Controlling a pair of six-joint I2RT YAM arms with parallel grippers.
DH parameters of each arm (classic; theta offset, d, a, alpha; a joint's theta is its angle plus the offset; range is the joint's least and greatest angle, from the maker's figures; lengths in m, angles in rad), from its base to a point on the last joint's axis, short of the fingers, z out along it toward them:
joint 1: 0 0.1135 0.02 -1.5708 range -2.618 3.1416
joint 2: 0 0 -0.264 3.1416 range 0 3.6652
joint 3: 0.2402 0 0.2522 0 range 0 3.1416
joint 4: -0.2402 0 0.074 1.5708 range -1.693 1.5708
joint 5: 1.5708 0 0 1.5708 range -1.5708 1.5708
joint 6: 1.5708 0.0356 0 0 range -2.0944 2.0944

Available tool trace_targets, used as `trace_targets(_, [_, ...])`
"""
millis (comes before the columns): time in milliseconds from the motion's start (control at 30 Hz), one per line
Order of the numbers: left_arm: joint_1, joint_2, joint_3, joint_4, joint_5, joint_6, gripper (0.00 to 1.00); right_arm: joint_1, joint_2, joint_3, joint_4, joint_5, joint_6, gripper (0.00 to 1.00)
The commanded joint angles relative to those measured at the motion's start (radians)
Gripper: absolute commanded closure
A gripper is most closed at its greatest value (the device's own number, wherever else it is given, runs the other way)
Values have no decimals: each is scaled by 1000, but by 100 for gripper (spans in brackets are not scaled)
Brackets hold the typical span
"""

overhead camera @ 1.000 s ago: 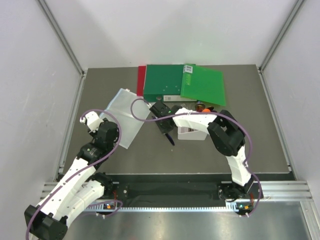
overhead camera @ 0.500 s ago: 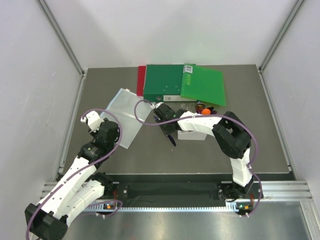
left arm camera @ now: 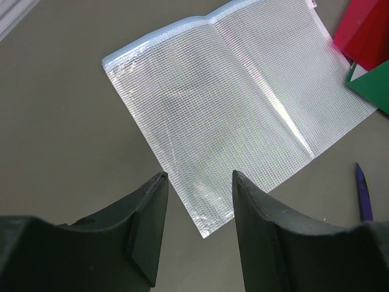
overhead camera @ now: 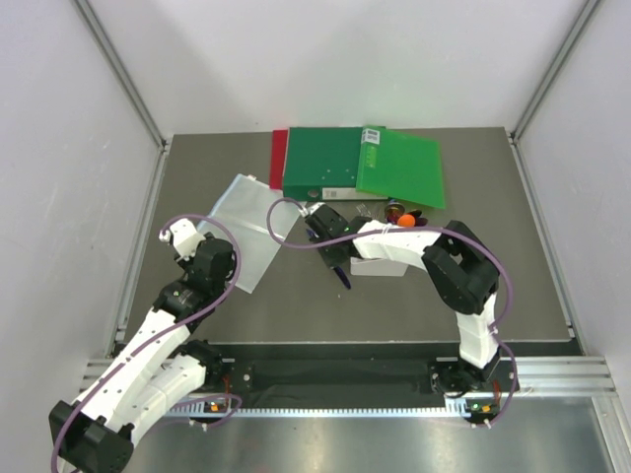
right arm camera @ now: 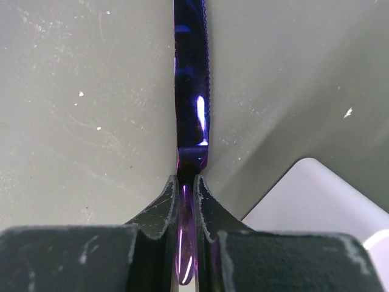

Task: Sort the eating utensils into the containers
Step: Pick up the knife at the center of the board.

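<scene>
Right wrist view: right gripper (right arm camera: 187,182) is pinched narrow on the handle of a purple knife (right arm camera: 191,91). The serrated blade runs straight out from the fingertips over the grey table (right arm camera: 79,121). A rounded corner of the white bin (right arm camera: 316,201) shows at lower right, near the blade but apart from it.

Top external view: the knife (overhead camera: 339,275) hangs just left of the bin (overhead camera: 381,265), tip toward the far left. More utensils (overhead camera: 402,215), one of them orange, lie in a heap behind the bin, by the green folders (overhead camera: 360,163). A red folder (overhead camera: 278,158) pokes out on their left.

Left wrist view: left gripper (left arm camera: 197,207) has its jaws partly apart with nothing between them, above the near corner of a clear mesh pouch (left arm camera: 231,103). The knife tip is visible at the right edge.
</scene>
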Motion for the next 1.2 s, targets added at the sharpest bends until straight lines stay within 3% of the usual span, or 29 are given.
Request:
trace_targets(0, [3,-5,-4,30,-6,10,48,-9,-81,2,36,11,1,100])
trace_targets(467, [3,-2,-6,30,-5,10,48,-10,-67,48,-10,-1,-20,100])
trace_targets(500, [3,-4,-6,30,-6,10,48,-12,-55,51,-16,-5,-23,98])
trace_targets(533, [3,-2,-6,32,-6,10,48,-13,-45,57,-25,-15,-24,87])
trace_targets(633, [3,-1,-7,33,-5,10,48,-16,-42,58,-27,-37,-22,73])
trace_targets(733, [3,3,-7,35,-5,10,48,-16,-42,63,-33,-48,-22,64])
trace_targets(1167, [3,-10,-10,30,-5,8,48,-18,62,83,-56,-106,-8,63])
